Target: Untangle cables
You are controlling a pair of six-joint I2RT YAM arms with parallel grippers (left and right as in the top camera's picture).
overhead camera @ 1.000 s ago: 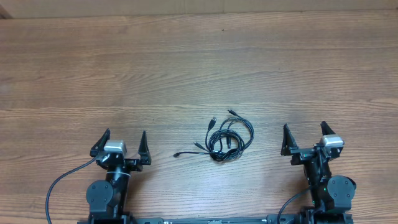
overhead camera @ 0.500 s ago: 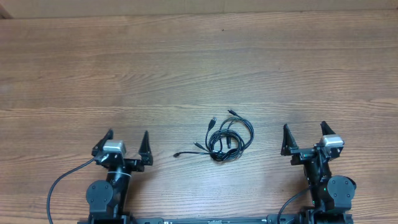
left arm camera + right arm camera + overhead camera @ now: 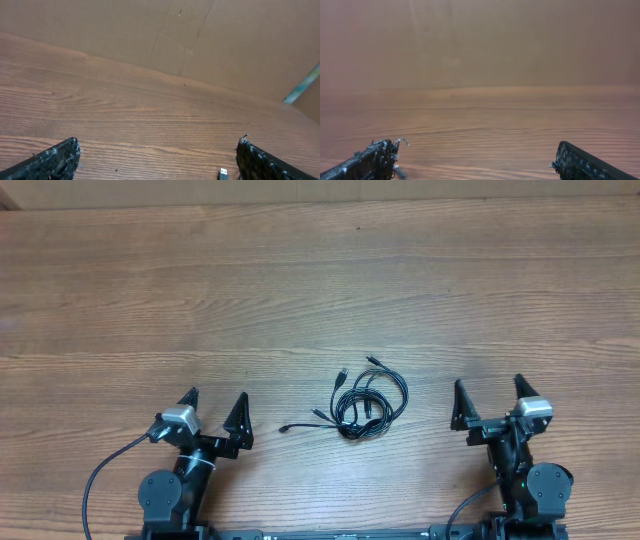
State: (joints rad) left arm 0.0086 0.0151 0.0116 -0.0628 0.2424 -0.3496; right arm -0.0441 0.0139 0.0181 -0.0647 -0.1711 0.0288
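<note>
The cables (image 3: 362, 402) lie as a tangled bundle of thin black cords on the wooden table, between the two arms, with plug tips sticking out toward the top and the left. My left gripper (image 3: 215, 402) is open and empty, left of the bundle. One plug tip (image 3: 223, 174) shows at the bottom edge of the left wrist view, by the right finger. My right gripper (image 3: 488, 392) is open and empty, right of the bundle. The right wrist view shows open fingers (image 3: 477, 160), bare table and the wall behind it.
The wooden table (image 3: 320, 290) stretches away beyond the arms. A thin black wire (image 3: 92, 485) runs from the left gripper. A cardboard wall (image 3: 200, 40) stands behind the table's far edge.
My left gripper has turned and shifted slightly to the right, toward the cable bundle. The right arm and the cables have not moved.
</note>
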